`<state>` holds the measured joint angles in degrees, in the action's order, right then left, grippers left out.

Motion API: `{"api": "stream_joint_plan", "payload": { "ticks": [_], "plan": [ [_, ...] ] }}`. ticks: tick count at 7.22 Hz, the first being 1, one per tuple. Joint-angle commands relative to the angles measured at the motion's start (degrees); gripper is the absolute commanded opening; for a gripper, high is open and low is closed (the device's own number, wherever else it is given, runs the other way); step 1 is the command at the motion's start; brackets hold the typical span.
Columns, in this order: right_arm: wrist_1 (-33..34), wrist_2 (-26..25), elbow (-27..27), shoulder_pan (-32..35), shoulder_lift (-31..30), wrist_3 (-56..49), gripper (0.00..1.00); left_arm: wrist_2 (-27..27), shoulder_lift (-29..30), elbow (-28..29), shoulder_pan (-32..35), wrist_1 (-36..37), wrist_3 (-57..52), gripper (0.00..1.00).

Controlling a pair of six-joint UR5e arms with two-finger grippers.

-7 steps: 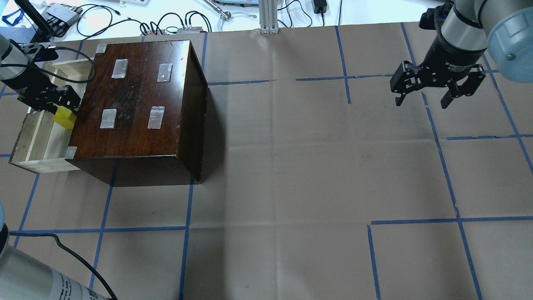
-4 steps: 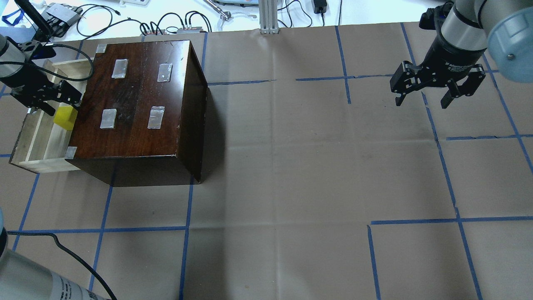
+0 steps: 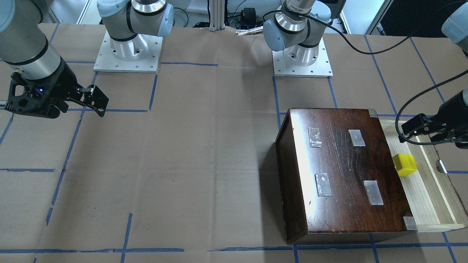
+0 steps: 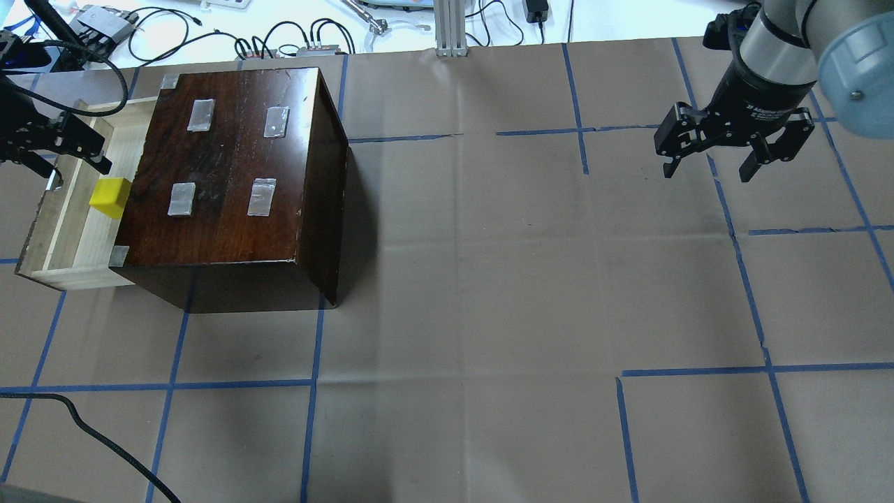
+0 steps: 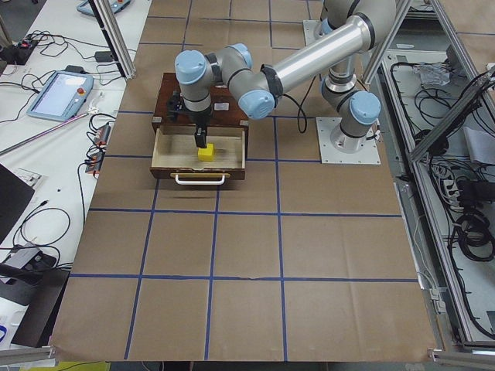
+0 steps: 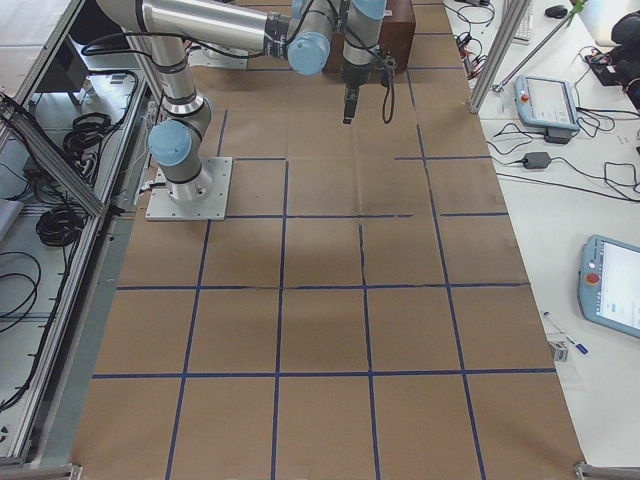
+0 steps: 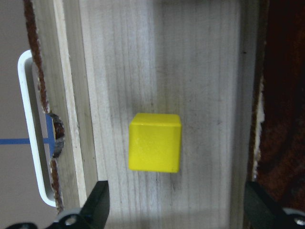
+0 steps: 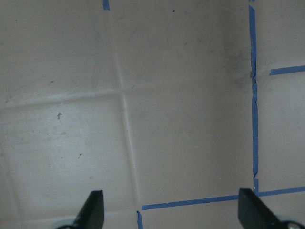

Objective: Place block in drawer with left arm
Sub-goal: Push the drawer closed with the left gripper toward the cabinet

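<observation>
Resting loose on the drawer [image 7: 200, 71] floor, the block [image 7: 155, 142] lies below the spread, empty jaws of the left gripper [image 7: 178, 210].

That gripper points straight down over the drawer, its fingers [image 7: 97, 207] wide apart and clear of the block, with a black cable [image 3: 402, 106] looping off the wrist. In the left wrist view the block sits at centre on pale wood, with the white handle [image 7: 29, 129] and the front panel's notch [image 7: 57, 138] at 9 o'clock and the dark cabinet [image 4: 230, 168] at 3 o'clock. Overhead, the drawer sticks out of the cabinet's 9 o'clock side, and grey tape patches [image 4: 183, 199] mark the cabinet top. Far off at 2 o'clock the right gripper [image 4: 707, 171] hangs above the brown paper [image 4: 489, 279], jaws parted on nothing. The white lettering [image 4: 768, 110] on its collar is too blurred to read.
</observation>
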<state>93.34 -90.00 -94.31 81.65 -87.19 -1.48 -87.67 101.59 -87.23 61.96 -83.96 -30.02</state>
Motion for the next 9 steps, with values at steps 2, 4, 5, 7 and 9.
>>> {"api": "stream_joint_plan", "payload": {
  "ticks": [2, 4, 5, 7, 9],
  "plan": [
    [0.0, 0.0, 0.0, 0.0, 0.0, 0.07, 1.0, -0.22, -7.95, -7.3, 10.51, -1.73, 12.56, 0.99],
    [0.0, 0.0, 0.0, 0.0, 0.0, 0.07, 1.0, 0.04, -12.02, -12.08, 19.82, -0.42, 24.6, 0.99],
    [0.0, 0.0, 0.09, 0.0, 0.0, 0.07, 1.0, -0.04, -12.11, -12.08, 24.48, 0.63, 27.88, 0.99],
    [0.0, 0.0, 0.0, 0.0, 0.0, 0.07, 1.0, -0.31, -12.46, -13.05, 29.7, 4.75, 28.0, 0.99],
    [0.0, 0.0, 0.0, 0.0, 0.0, 0.07, 1.0, -0.13, -11.85, -12.88, 29.71, 4.6, 27.47, 0.99]
  ]
}}
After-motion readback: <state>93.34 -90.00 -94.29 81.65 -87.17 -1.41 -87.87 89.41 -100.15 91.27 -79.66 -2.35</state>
